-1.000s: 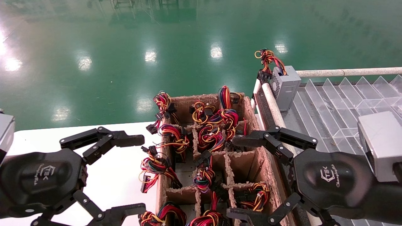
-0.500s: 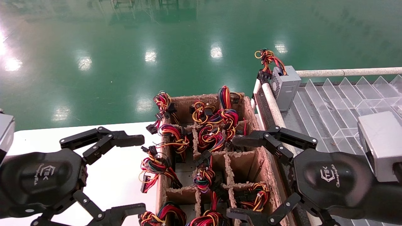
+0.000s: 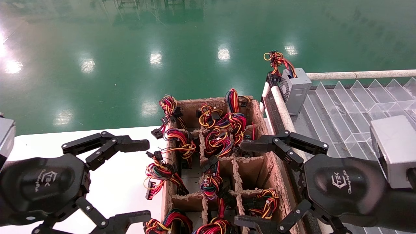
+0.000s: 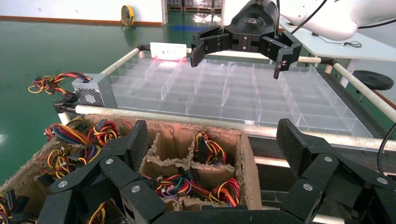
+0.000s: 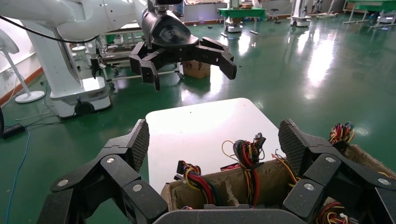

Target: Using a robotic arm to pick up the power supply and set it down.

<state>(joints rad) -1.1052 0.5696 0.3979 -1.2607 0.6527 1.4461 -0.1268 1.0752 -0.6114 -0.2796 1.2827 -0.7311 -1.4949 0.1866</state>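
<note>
One power supply, a small silver box with a vented face and a red-yellow wire bundle on top, stands upright at the far left corner of the clear divider tray. The left wrist view shows it too. More wire bundles stick out of the cells of the brown carton. My left gripper hovers open over the white table, just left of the carton. My right gripper hovers open over the carton's right cells. Neither holds anything.
The white table lies left of the carton. A white rail tube runs between carton and tray. Green floor lies beyond. Each wrist view shows the other arm's gripper farther off: the right one, the left one.
</note>
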